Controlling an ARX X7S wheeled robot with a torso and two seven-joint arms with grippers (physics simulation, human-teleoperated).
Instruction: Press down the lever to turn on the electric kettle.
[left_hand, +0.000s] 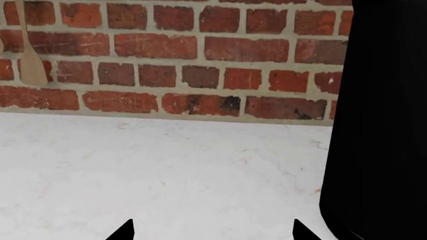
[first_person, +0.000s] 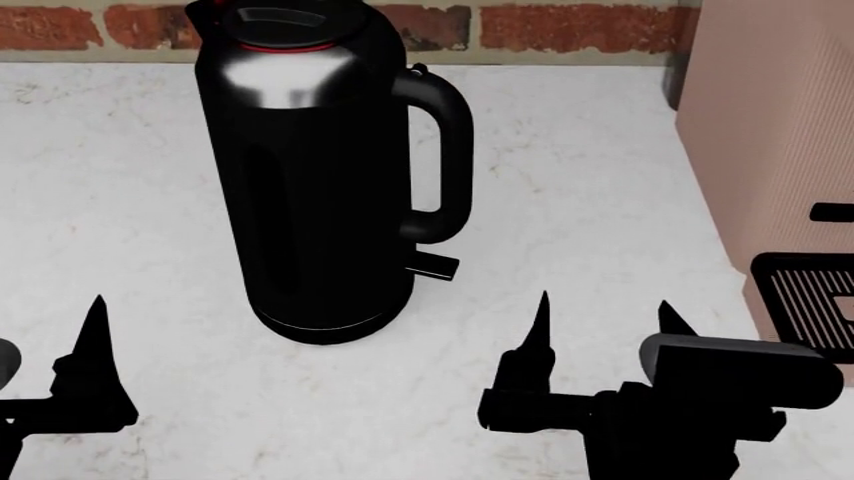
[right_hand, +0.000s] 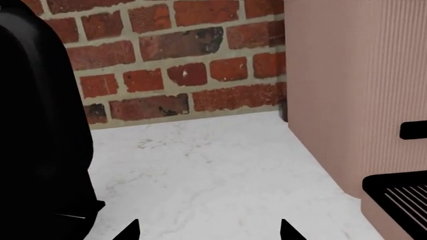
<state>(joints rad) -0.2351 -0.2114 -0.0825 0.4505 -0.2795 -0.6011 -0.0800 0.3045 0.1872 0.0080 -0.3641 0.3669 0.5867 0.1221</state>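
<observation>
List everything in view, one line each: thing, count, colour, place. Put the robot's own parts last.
kettle: one, glossy black with a thin red ring under the lid, upright on the counter, centre of the head view.
lever: one, black, juts from the kettle's lower body just below the handle's foot, on the side facing the pink machine.
pink machine: one, pink with a black grille, at the counter's right side.
wooden spoon: one, tan, against the brick wall, seen only in the left wrist view.
brick wall: one, red-brown, behind the counter.
counter: one, white marble.
left claw: one, black, open, empty, left of the kettle.
right claw: one, black, open, empty, between kettle and pink machine.
</observation>
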